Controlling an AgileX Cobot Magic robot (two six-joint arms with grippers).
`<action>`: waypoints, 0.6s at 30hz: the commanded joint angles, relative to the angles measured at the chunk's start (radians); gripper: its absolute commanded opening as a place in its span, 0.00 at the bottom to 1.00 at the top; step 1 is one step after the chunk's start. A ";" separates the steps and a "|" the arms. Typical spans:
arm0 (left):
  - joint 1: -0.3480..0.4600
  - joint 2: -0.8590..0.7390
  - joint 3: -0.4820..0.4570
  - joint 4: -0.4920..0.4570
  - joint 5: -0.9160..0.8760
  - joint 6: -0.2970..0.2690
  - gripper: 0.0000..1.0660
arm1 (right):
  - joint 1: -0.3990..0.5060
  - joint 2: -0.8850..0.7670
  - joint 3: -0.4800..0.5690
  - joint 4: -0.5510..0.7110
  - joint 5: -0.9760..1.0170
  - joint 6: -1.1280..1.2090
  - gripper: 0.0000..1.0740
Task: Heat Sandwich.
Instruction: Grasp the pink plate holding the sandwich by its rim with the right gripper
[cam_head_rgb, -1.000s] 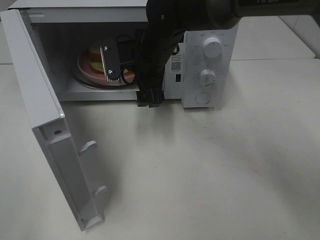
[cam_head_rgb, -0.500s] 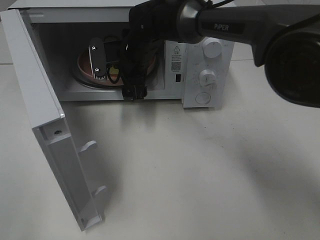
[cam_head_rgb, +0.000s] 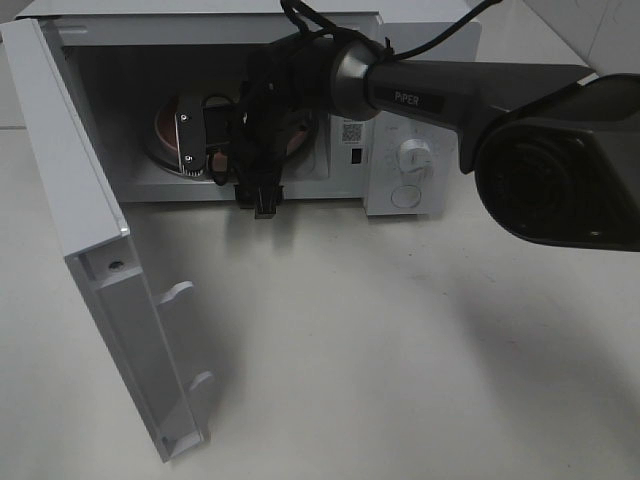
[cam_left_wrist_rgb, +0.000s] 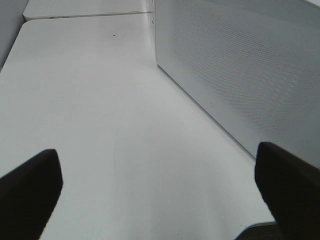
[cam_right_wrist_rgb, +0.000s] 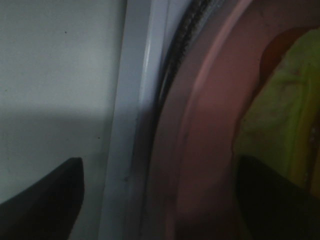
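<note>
Microwave (cam_head_rgb: 400, 120): white boxy metal shell w/ a smooth matte front. Its door (cam_head_rgb: 80, 200) is swung wide to the left, and two rounded latch hooks (cam_head_rgb: 178, 292) stick out of its inner face. On the control panel we see a ribbed round knob (cam_head_rgb: 413, 155) w/ a flat round button (cam_head_rgb: 405, 195) below it. A small QR sticker (cam_head_rgb: 352, 130) sits beside the cavity; it's too small to read.

Right arm (cam_head_rgb: 450, 95): dark grey tube, "PiPER" in white letters, reaching in from the right & filling the right part of the cavity opening.

The sandwich (cam_right_wrist_rgb: 280, 110) is inside the cavity on the plate (cam_right_wrist_rgb: 210, 125). We only see a soft yellow-green layer, an orange-yellow strip & a dark red slice of it, close up & blurred. The plate is round, pink & smooth w/ a raised rim. In the high view most of it is hidden behind the arm.

Right gripper (cam_right_wrist_rgb: 159, 200): jaws stand wide apart w/ the plate's rim btwn them, one fingertip over the plate and the other outside it. We see no contact, so nothing is held.

Left gripper (cam_left_wrist_rgb: 160, 187): jaws spread wide w/ nothing btwn them, low over the table (cam_left_wrist_rgb: 100, 125) & just beside a white panel (cam_left_wrist_rgb: 240, 65) w/ a fine dot mesh. We can't tell which part that is.

The table is pale, flat & matte, w/ a broad stretch in front of the microwave.
</note>
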 joint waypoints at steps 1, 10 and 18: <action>0.002 -0.023 0.003 0.000 -0.007 -0.005 0.97 | 0.003 0.004 -0.002 0.009 0.025 0.025 0.64; 0.002 -0.023 0.003 0.000 -0.007 -0.005 0.97 | 0.003 0.001 -0.002 0.004 0.092 0.132 0.00; 0.002 -0.023 0.003 0.000 -0.007 -0.005 0.97 | 0.003 -0.009 -0.002 0.011 0.102 0.142 0.00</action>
